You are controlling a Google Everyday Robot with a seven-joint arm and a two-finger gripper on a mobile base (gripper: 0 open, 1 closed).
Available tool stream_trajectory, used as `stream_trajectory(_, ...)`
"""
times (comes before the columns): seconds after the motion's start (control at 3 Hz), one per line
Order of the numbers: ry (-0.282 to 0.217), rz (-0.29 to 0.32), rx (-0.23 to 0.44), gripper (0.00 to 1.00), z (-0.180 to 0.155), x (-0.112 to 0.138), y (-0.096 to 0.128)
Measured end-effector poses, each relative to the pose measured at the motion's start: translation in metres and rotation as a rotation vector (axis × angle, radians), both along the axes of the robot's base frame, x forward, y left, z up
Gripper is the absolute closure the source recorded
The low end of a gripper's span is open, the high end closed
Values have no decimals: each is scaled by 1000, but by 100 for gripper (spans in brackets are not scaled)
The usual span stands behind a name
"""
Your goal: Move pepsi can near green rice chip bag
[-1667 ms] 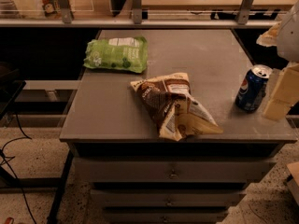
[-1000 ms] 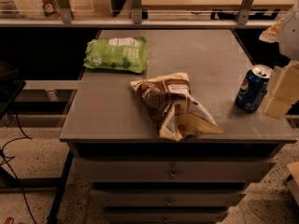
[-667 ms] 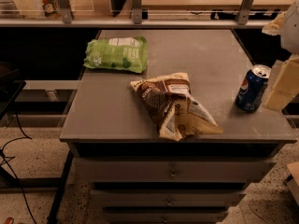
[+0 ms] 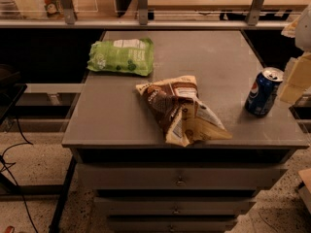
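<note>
The pepsi can [image 4: 263, 91] stands upright near the right edge of the grey table [image 4: 116, 115]. The green rice chip bag [image 4: 121, 56] lies flat at the table's far left. My gripper [image 4: 296, 79] is at the right edge of the view, just right of the can and partly cut off. It is close to the can but holds nothing that I can see.
A larger brown-and-cream snack bag [image 4: 177, 109] lies in the middle front of the table, between the can and the green bag. Drawers [image 4: 180, 181] sit under the tabletop. A rail with posts [image 4: 142, 6] runs behind the table.
My gripper has shifted slightly right and away from the can. The can and both bags have not moved.
</note>
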State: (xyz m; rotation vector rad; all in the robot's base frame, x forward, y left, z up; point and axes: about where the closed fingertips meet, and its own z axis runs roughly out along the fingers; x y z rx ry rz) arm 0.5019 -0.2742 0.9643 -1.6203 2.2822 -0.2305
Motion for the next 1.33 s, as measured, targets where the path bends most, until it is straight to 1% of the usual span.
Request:
stream_trajectory(0.33,23,-21,11,0,-17,17,-20)
stream_trajectory(0.67,34,-11,24,0,-32,30,-29)
stream_trajectory(1.0,55,-5,36,17,-48,36,-30)
stream_trajectory(1.33,86,8,61,41,-64,38,-27)
